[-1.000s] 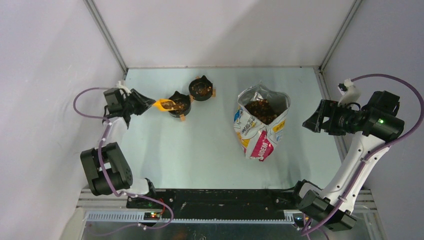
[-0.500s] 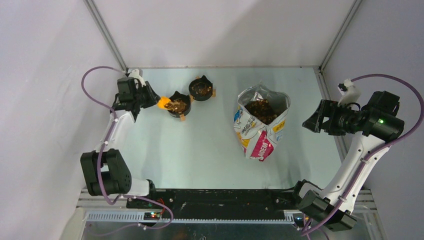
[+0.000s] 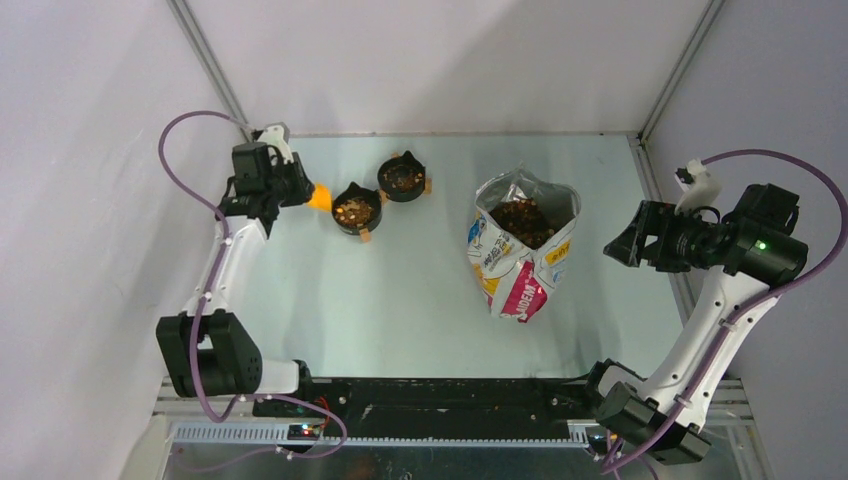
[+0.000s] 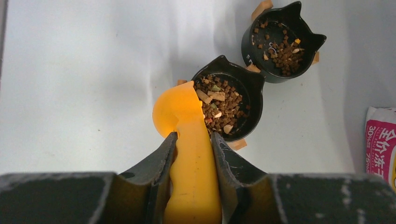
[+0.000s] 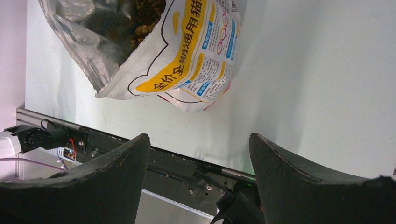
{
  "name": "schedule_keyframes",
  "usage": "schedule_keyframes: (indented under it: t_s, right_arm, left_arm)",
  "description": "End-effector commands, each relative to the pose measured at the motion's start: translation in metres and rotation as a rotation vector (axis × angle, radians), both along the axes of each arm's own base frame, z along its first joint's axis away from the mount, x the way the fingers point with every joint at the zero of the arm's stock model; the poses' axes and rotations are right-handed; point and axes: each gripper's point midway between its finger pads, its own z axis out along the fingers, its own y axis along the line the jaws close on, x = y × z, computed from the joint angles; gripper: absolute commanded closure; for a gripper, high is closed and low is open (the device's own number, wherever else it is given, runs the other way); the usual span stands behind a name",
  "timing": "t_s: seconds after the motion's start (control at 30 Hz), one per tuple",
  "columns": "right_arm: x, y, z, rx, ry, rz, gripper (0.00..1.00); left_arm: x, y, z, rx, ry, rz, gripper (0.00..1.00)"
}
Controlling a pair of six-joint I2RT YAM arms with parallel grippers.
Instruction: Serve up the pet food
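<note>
Pulling back toward the overhead frame's upper left, the left gripper [image 4: 194,136] is clamping the orange scoop [image 4: 180,105] by its handle, tilted sideways and seemingly emptied. Left of centre, the pet food [image 4: 219,102] is sitting in both black bowls [image 4: 255,86], with more in the open bag [image 3: 520,265]. At right, the right gripper [image 5: 198,138] is waiting wide open, holding nothing.

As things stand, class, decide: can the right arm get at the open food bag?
Probably yes: the right tool is open and empty, pointing at the bag across the table, with nothing between them.
</note>
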Motion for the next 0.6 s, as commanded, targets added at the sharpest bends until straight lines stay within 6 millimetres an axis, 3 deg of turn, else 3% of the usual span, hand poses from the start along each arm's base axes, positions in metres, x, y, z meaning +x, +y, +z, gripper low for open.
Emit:
schedule_keyframes:
  t_s: [0.0, 0.13, 0.23, 0.33, 0.37, 0.5, 0.57]
  right_arm:
    - [-0.005, 0.005, 0.005, -0.007, -0.025, 0.015, 0.2]
    - [-0.006, 0.007, 0.007, -0.001, -0.03, 0.02, 0.2]
    - [-0.005, 0.009, 0.008, 0.006, -0.037, 0.026, 0.19]
    - [-0.003, 0.009, 0.007, 0.016, -0.04, 0.024, 0.19]
    - [-0.002, 0.009, 0.007, 0.02, -0.046, 0.026, 0.19]
    - [0.0, 0.011, 0.005, 0.038, -0.055, 0.032, 0.19]
    - [0.001, 0.011, 0.004, 0.042, -0.059, 0.037, 0.19]
  left_arm:
    - [0.001, 0.0, 0.054, 0.054, -0.12, -0.011, 1.0]
    - [-0.01, -0.018, 0.092, 0.044, -0.176, -0.069, 1.0]
    - [-0.026, -0.065, 0.144, 0.003, -0.285, -0.229, 1.0]
    - [-0.056, -0.118, 0.195, -0.063, -0.403, -0.44, 1.0]
    - [-0.074, -0.145, 0.216, -0.09, -0.452, -0.55, 1.0]
    - [-0.126, -0.211, 0.26, -0.155, -0.547, -0.836, 1.0]
    - [-0.137, -0.234, 0.269, -0.152, -0.553, -0.892, 1.0]
